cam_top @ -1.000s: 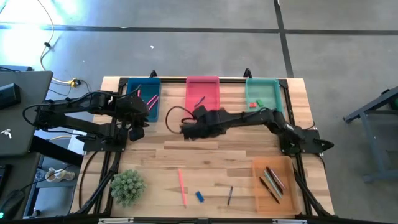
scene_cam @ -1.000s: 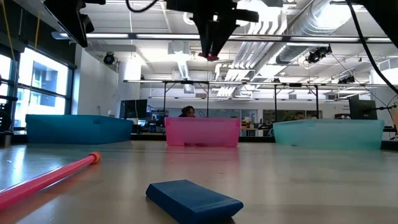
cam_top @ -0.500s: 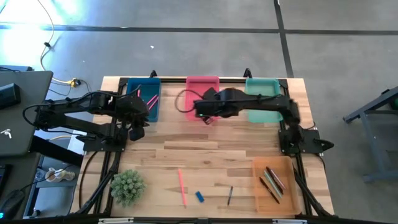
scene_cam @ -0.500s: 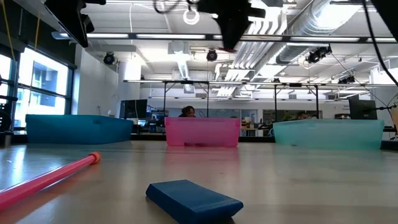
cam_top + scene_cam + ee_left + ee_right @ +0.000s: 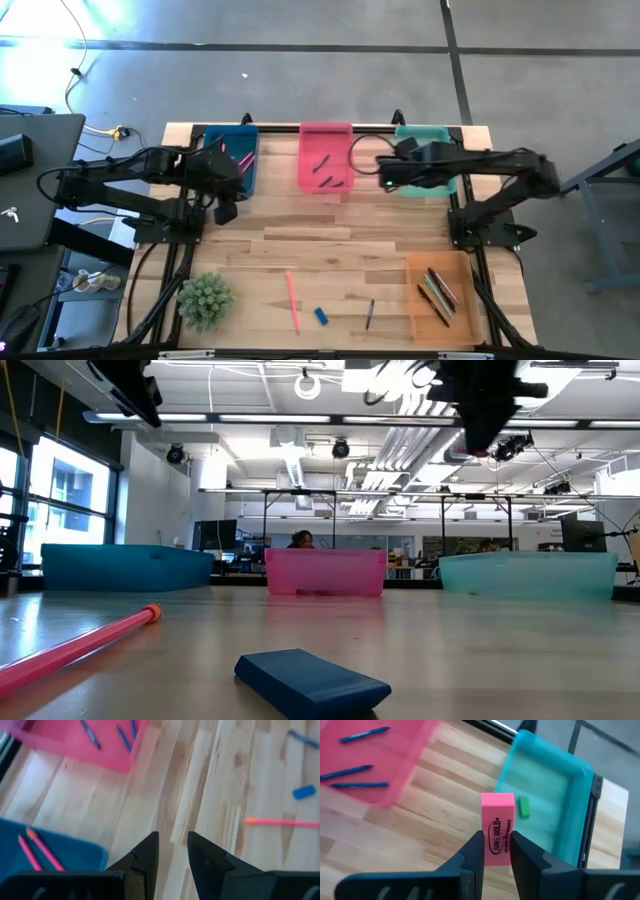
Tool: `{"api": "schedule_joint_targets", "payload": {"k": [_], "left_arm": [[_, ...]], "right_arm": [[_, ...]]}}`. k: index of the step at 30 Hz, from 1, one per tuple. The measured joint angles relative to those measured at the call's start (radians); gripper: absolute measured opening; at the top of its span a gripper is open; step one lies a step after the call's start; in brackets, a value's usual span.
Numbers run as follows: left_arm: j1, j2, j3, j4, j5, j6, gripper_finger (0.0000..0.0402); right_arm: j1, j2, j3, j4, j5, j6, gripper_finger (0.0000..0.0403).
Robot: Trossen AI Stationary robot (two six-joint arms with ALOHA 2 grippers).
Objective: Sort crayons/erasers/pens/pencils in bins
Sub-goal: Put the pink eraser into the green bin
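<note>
My right gripper [image 5: 383, 182] hangs above the table just off the teal bin's [image 5: 425, 150] near left corner, shut on a pink eraser [image 5: 497, 827]. A green eraser [image 5: 523, 806] lies in that bin. The pink bin [image 5: 326, 157] holds blue pens and the dark blue bin [image 5: 232, 160] holds pink sticks. A blue eraser [image 5: 321, 316], a pink stick [image 5: 292, 300] and a dark pen [image 5: 369, 314] lie flat near the table's front. My left gripper [image 5: 172, 850] waits in the air beside the dark blue bin, slightly open, with nothing between its fingers. My right gripper pinches the pink eraser's lower end [image 5: 496, 851] between its two fingers, one on each broad side. The fingers slant down, coming from the table's right. The eraser sticks out past the fingertips, printed edge toward the wrist camera, lifted clear of the table.
An orange bin [image 5: 440, 298] with several sticks sits at the front right. A small green plant [image 5: 205, 300] stands at the front left. Bare wood lies between the far bins and the loose things at the front.
My right gripper has swung toward the table's right edge and a little toward its far edge, from in front of the pink bin to the teal bin's near left corner. It has carried the pink eraser, still shut on it and clear of the table.
</note>
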Motion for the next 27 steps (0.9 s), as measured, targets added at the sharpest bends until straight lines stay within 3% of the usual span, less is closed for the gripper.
{"api": "schedule_joint_targets", "payload": {"k": [12, 27], "left_arm": [[-0.001, 0.060, 0.000, 0.172, 0.004, -0.162, 0.0090], [-0.045, 0.150, 0.000, 0.172, 0.006, -0.342, 0.0090]], "right_arm": [[-0.187, -0.271, -0.380, 0.205, -0.054, -0.043, 0.0064], [-0.505, -0.296, -0.692, 0.648, -0.256, -0.302, 0.0064]]}}
